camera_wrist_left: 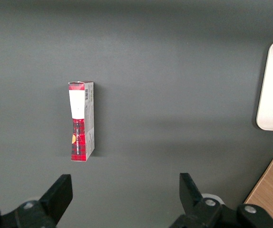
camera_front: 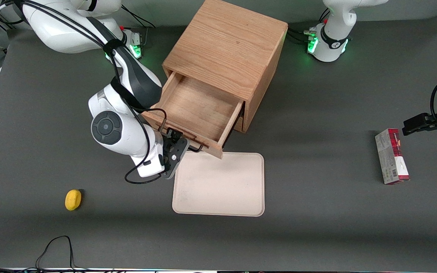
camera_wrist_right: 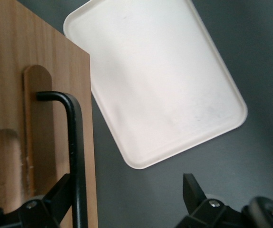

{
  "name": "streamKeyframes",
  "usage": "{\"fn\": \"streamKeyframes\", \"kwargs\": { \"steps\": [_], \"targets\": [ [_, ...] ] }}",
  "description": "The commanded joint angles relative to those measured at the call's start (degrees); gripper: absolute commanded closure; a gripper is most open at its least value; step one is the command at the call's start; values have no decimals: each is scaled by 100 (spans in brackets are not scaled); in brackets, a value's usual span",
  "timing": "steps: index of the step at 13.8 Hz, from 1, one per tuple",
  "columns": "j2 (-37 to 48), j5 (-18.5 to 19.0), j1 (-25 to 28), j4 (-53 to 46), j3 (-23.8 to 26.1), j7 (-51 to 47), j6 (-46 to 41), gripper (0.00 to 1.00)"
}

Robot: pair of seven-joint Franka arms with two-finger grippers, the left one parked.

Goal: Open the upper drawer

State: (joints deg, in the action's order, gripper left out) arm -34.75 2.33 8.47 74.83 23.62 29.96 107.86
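The upper drawer (camera_front: 199, 110) of the wooden cabinet (camera_front: 226, 41) stands pulled far out, its bare oak inside showing. Its black wire handle (camera_front: 195, 148) runs along the drawer front nearest the front camera. My right gripper (camera_front: 176, 143) is at that front, at the handle's end toward the working arm. In the right wrist view the gripper (camera_wrist_right: 127, 183) is open: one finger (camera_wrist_right: 60, 190) lies against the handle (camera_wrist_right: 77, 156) and the drawer front (camera_wrist_right: 13, 71), the other finger (camera_wrist_right: 191, 185) stands well apart over the table. The lower drawer is hidden under the upper one.
A cream tray (camera_front: 218, 185) lies flat just in front of the open drawer, also in the right wrist view (camera_wrist_right: 160, 80). A yellow lemon-like object (camera_front: 73, 199) lies toward the working arm's end. A red box (camera_front: 392, 155) lies toward the parked arm's end.
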Motion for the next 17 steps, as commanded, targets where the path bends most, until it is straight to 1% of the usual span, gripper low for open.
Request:
{"fn": "streamKeyframes", "kwargs": {
  "steps": [1, 3, 5, 6, 7, 8, 9, 10, 11, 12, 14, 15, 16, 17],
  "targets": [
    [30, 154, 40, -660, -251, 45, -116, 0],
    [144, 119, 40, -1065, -541, 89, -116, 0],
    [302, -21, -3, -1102, -752, 254, -108, 0],
    [424, -187, -4, -1102, -849, 465, -116, 0],
    [695, -389, -4, -1032, -1015, 432, -229, 0],
    [1011, -530, -4, -927, -1330, 379, -666, 0],
    [1258, -784, 5, -683, -1673, 66, -1123, 0],
    [1635, -1082, 5, -402, -2059, -416, -1406, 0],
    [2004, -1120, 14, -42, -2341, -760, -1591, 0],
    [2425, -1077, 5, 440, -2405, -1155, -1689, 0],
    [3540, -875, -4, 1774, -2589, -2366, -1690, 0],
    [4059, -822, -12, 2364, -2608, -2946, -1672, 0],
    [4482, -717, -38, 2796, -2608, -3318, -1672, 0],
    [4869, -437, -65, 3148, -2608, -3469, -1646, 0]
  ]
}}
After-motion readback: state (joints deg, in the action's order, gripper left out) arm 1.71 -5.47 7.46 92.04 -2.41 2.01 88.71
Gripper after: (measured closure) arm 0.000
